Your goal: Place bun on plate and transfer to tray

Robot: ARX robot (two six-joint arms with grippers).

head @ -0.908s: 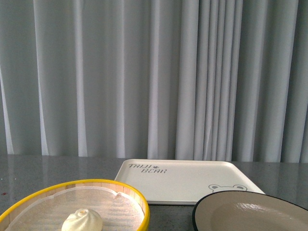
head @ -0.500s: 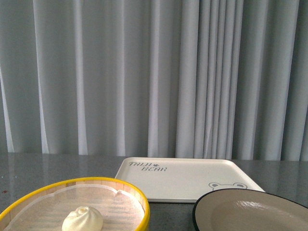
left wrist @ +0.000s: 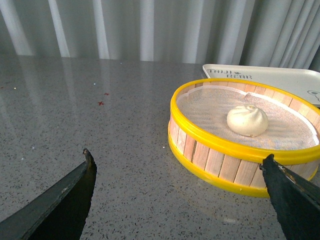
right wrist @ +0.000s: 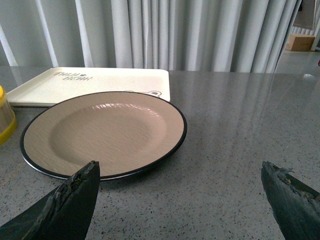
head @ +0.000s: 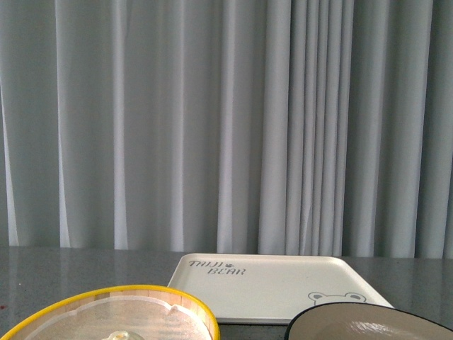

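The bun, creamy white with a swirled top, lies on the cloth liner inside the yellow-rimmed steamer basket. In the front view only its tip shows at the bottom edge. My left gripper is open above the table, short of the basket, holding nothing. The plate, beige with a black rim, sits empty on the table. My right gripper is open just off the plate's near edge. The cream tray with grey lettering lies empty behind both plate and basket.
The table is a grey speckled stone surface, with a grey curtain hanging behind it. A cardboard box stands on the floor beyond the table's far end. The basket's yellow rim sits beside the plate.
The front view has tilted upward: basket, bun and plate have slid toward the bottom edge, and the bun is now almost cut off. Nothing on the table has moved.
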